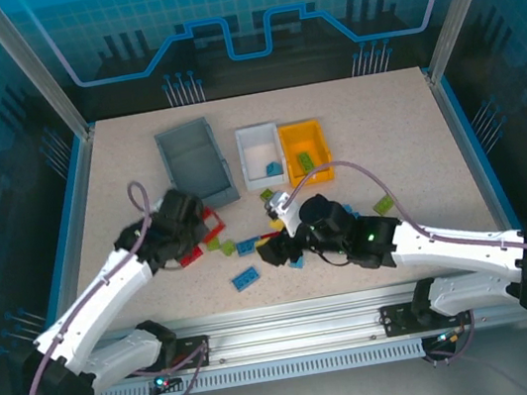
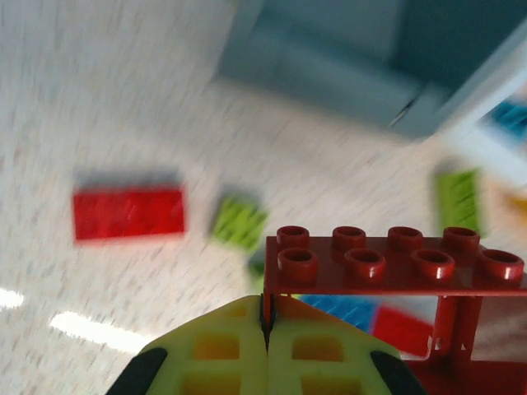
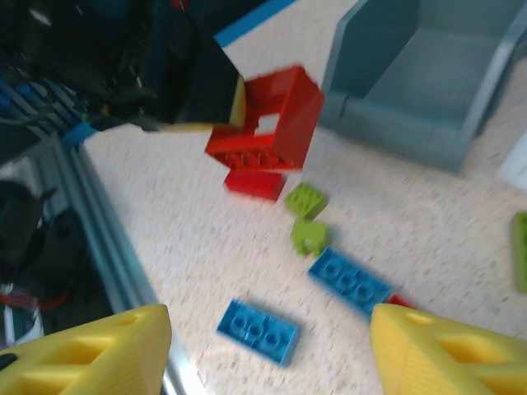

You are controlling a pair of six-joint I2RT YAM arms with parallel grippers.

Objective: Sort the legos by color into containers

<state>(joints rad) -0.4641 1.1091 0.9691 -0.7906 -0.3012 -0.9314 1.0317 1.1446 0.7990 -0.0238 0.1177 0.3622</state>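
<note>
Two grippers over scattered legos [image 1: 246, 278] on a speckled table [image 1: 385, 138].
Left gripper [image 2: 263, 317] clamped on one end of red frame lego [image 2: 395, 263] near dark grey bin [image 1: 196, 163], long axis crosswise to the grip. Right gripper [image 3: 263, 354] spread wide above blue legos [image 3: 257, 331].

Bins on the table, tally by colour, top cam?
Dark grey bin: 1
White bin: 1
Yellow-orange bin: 1
Total: 3
</note>
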